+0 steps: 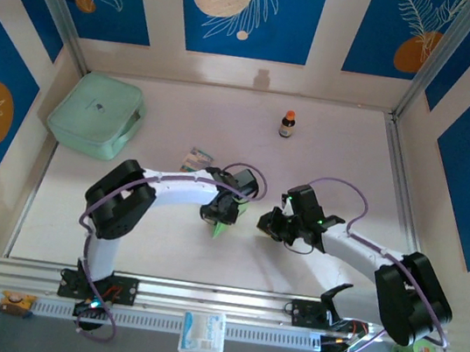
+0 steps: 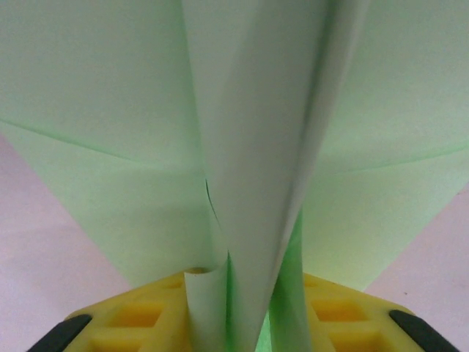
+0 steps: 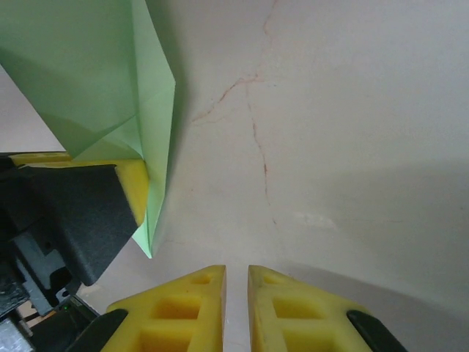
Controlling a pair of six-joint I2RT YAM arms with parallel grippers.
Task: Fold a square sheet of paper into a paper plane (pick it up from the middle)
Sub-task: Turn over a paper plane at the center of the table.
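The paper plane (image 1: 221, 227), a pale lime-green folded dart, lies at the tabletop in my left gripper (image 1: 221, 213) near the table's middle. In the left wrist view its folded layers (image 2: 249, 147) stand between the yellow fingers (image 2: 139, 315) and fan out upward, touching both sides. My left gripper (image 2: 245, 326) is partly open around this keel, loosely. In the right wrist view the plane (image 3: 95, 81) is at the upper left, its tip low by the tabletop. My right gripper (image 3: 236, 293) (image 1: 268, 225) hovers just right of it, fingers almost together with nothing between them.
A mint-green rounded box (image 1: 96, 114) lies at the back left. A small brown bottle (image 1: 288, 124) stands at the back centre. A striped packet (image 1: 198, 158) lies behind the left arm. A white packet (image 1: 203, 331) rests on the front rail. Walls close in three sides.
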